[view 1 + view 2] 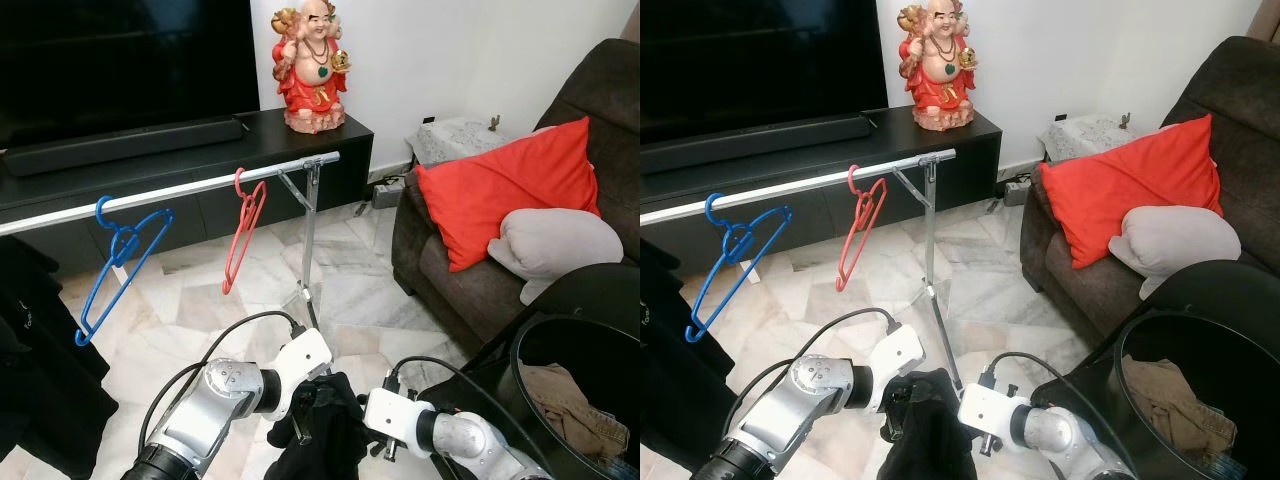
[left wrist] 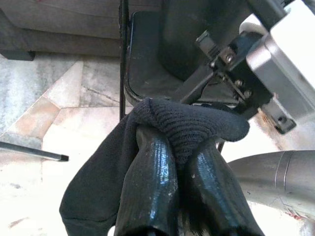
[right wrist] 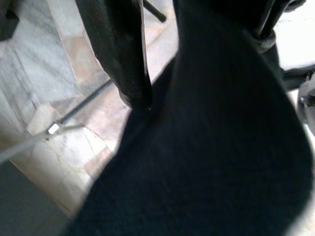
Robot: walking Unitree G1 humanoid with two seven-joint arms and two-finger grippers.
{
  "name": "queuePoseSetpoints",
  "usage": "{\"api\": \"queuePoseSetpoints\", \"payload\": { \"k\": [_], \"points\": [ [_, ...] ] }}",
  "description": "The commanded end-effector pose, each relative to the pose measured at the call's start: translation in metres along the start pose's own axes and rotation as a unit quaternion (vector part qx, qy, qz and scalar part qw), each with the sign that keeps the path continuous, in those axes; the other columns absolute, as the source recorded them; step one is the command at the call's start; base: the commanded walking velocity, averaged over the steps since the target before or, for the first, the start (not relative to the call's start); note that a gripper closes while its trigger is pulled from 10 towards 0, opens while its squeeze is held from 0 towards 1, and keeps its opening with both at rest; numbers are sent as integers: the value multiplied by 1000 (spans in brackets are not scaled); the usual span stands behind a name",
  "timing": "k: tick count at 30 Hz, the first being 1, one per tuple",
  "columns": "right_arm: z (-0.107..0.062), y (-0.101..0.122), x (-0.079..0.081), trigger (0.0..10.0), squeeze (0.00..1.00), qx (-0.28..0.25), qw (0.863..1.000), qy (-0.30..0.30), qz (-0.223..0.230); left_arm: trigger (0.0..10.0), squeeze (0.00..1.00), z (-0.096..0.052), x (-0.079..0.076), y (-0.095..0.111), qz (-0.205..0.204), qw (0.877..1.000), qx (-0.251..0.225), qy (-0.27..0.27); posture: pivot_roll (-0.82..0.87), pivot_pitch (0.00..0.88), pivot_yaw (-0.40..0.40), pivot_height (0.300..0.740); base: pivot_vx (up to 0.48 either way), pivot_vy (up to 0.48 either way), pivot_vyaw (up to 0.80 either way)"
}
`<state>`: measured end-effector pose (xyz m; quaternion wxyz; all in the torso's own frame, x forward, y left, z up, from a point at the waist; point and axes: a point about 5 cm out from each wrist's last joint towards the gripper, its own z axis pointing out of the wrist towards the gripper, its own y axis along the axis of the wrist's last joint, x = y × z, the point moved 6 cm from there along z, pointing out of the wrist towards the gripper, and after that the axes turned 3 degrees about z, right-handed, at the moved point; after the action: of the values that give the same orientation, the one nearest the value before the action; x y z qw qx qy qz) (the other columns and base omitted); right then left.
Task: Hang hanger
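Nearest, low at centre: a black garment (image 1: 318,430) bunched between both grippers. Left gripper (image 2: 179,147) clamped on its knitted edge, fingers (image 2: 152,182) pressed together under the fabric. Right gripper (image 1: 345,425) at the same cloth; fingers spread apart with the cloth between them. To the right, a black laundry basket (image 1: 560,340) holding clothes. Beyond, over the marble floor (image 1: 200,290), a silver rail (image 1: 180,188) carrying a blue hanger (image 1: 120,262) and, near its right end, a red hanger (image 1: 243,232). Farthest, a red figurine (image 1: 312,65) at the TV bench's (image 1: 250,125) right end.
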<state>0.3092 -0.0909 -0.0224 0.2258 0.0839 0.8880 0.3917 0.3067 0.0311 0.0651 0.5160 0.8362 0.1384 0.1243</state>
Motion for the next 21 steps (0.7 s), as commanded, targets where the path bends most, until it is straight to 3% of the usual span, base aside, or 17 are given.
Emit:
{"api": "queuePoseSetpoints", "payload": {
  "k": [1,13,17,21],
  "points": [
    [1,4,-3,10000,0,-1,1000,2,-16,0,0,-1,-2,10,10,1000,-12,-5,77,41,-3,740,0,0,0],
    [5,-2,-13,10000,0,28,999,-34,-32,0,0,-1,-3,12,11,1000,-13,-9,82,42,-2,740,0,0,0],
    [-4,-27,-34,10000,0,117,986,-90,-74,0,0,0,-4,12,10,1000,-13,-10,87,43,-4,740,0,0,0],
    [-8,-34,-43,10000,0,143,980,-113,-86,0,0,0,-4,12,10,1000,-13,-10,88,45,-5,740,0,0,0]
  ]
}}
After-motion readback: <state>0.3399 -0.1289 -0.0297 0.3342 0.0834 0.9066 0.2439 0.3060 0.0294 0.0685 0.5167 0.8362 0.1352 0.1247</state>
